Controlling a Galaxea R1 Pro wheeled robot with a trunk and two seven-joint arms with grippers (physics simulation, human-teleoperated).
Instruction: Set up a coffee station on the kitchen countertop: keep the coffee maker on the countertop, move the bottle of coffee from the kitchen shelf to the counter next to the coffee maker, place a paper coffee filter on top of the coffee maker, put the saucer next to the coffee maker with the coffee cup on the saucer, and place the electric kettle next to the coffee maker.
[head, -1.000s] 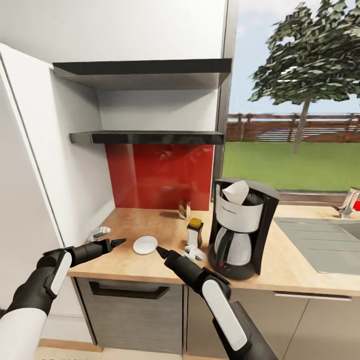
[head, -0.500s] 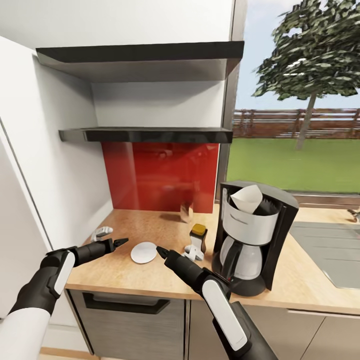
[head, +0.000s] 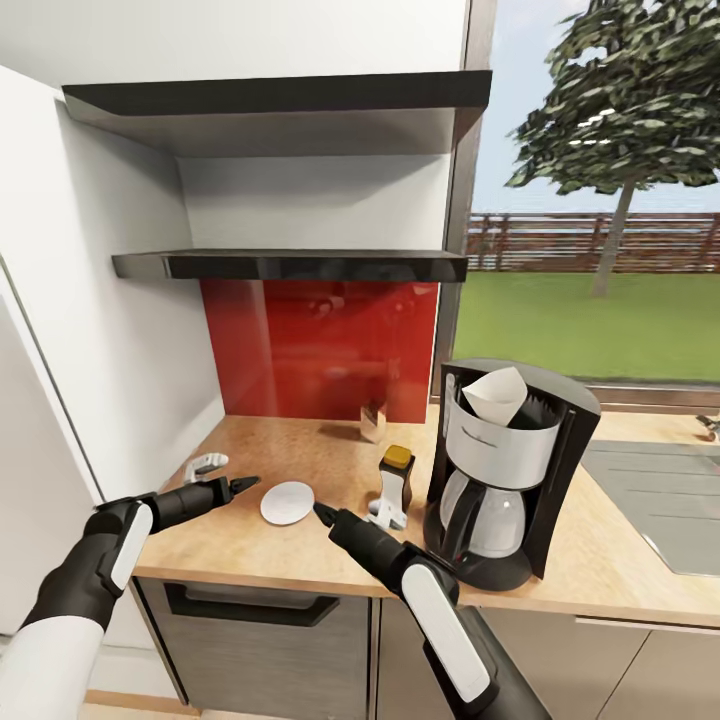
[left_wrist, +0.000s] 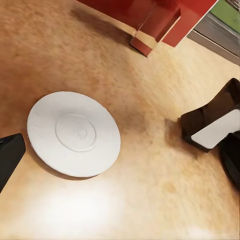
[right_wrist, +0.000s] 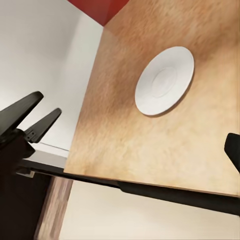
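While both arms reach over the table (head: 300, 555), your left claw (head: 245, 485) hangs low above its near left part, and your right claw (head: 322, 513) hangs just past the front edge. The saucer (head: 287, 502) lies flat on the table between the two claws, just beside each and touching neither. In the left wrist view the saucer (left_wrist: 73, 133) sits just ahead of the claw, bare, with one dark fingertip (left_wrist: 9, 159) at the picture's edge; how wide the left claw stands you cannot tell from these pictures. In the right wrist view the saucer (right_wrist: 164, 80) lies ahead on the wood, and the left claw (right_wrist: 31, 120) shows off to one side with its two fingers parted a little. How wide the right claw stands cannot be told either.

Beyond your right claw and slightly to its right stands the bottle (head: 395, 477), upright. Farther right stands the coffee maker (head: 505, 470), with the filter (head: 494, 394) sitting in its top. A small tan box (head: 372, 422) stands near the red back panel (head: 320, 345), well beyond both claws. The black shelf (head: 290, 265) runs above the panel.
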